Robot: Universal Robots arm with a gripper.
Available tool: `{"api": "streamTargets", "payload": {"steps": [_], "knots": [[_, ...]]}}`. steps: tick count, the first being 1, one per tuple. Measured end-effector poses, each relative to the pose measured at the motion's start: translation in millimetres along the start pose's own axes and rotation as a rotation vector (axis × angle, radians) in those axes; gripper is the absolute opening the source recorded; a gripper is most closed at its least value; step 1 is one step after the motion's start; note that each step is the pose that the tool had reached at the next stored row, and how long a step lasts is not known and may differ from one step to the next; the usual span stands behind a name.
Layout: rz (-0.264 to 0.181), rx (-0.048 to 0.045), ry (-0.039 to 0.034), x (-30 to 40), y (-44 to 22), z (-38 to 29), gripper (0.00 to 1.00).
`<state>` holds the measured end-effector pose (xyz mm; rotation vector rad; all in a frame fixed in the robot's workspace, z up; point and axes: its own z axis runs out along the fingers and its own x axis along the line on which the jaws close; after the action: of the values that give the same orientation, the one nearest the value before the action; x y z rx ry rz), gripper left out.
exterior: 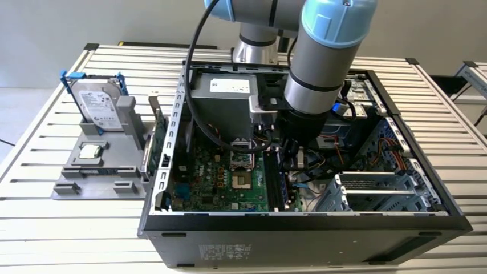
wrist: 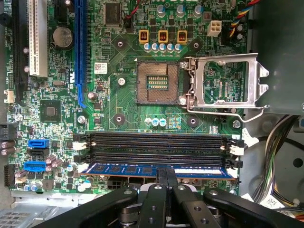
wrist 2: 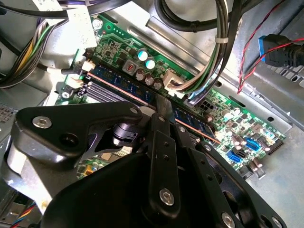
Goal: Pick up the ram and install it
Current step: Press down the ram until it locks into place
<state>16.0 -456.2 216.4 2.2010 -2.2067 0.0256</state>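
Hand (wrist: 166, 183) on slotted ram (wrist: 142, 169)

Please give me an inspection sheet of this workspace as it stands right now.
Surface: slatted metal table carrying an open computer case.
Job's things: the ram sits in the motherboard slot nearest the gripper, with empty slots beside it.
Clutter: hard drive and processor chip on a grey holder.
Grippers: gripper closed on the ram's middle.
Cables: black cable along the arm; wire bundles inside the case.
Surroundings: empty processor socket, its retention frame open.
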Motion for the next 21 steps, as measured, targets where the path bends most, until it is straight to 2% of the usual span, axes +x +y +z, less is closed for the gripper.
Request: {"api": "streamTargets", "payload": {"steps": [17, 18, 19, 21], "knots": [[0.000, -0.0004, 0.0015, -0.1, 0.0, 0.0, 0.00], [0.000, -0.0008, 0.0031, -0.3, -0.1, -2.0, 0.00], [0.000, 0.0004, -0.0010, -0.7, -0.1, -7.7, 0.00], [0.000, -0.0002, 0.0008, -0.1, 0.0, -9.7, 0.00]]}}
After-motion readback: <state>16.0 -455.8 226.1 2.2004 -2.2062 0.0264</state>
